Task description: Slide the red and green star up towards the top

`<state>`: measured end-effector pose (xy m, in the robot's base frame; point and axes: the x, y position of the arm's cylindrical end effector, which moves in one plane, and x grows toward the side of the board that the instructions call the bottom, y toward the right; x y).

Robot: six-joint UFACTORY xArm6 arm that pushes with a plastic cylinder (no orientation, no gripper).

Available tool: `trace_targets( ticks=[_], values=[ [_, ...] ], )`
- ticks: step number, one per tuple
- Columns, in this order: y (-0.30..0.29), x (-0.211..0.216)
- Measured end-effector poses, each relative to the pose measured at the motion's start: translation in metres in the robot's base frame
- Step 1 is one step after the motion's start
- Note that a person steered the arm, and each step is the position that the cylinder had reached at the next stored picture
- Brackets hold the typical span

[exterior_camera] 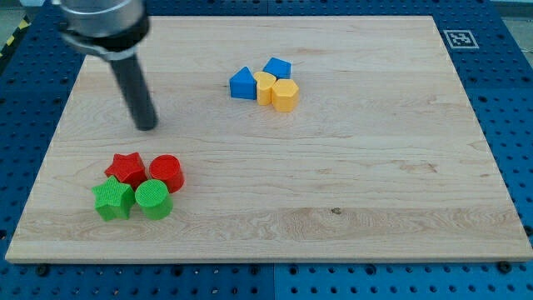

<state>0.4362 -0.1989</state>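
Here we go, one camera view on the wooden board (350, 167). My tip (146, 127) sits on the boards left half, toward the view's top, and it touches nothing: no jaws here, just a bare rod resting clear of every block.

Straight below my tip, toward the view's bottom, sits a tight cluster of four. Nearest is the red star (126, 169), just below and slightly to the view's left of my tip. Below that again is the green star (112, 199), the farthest piece of the cluster from me. Beside them to the view's right stand the red cylinder (166, 172) and the green cylinder (153, 199), pressed against the stars.

Well off to the view's right of my tip, a second group: two blue blocks (243, 84) (277, 67), shape hard to call, a yellow block (264, 86) partly hidden between them, and a yellow hexagon block (285, 95).

Now the handling. These stars look small, rigid and light, likely to skid easily on smooth wood, and their points may make them spin if struck off-centre. My read: get my tip round to the view's bottom of the green star and press squarely on its lower notch, so it carries the red star ahead of it. The risk is the cylinders tagging along.
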Motion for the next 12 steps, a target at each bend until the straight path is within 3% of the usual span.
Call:
trace_targets(
  ticks=[1, 2, 3, 4, 5, 6, 8, 10, 12],
  values=[
    [-0.075, 0.013],
    [-0.095, 0.078],
    [-0.068, 0.154],
    [-0.016, 0.181],
    [0.017, 0.134],
    [0.017, 0.049],
    [0.016, 0.050],
    [0.011, -0.071],
    [-0.005, -0.033]
  ],
)
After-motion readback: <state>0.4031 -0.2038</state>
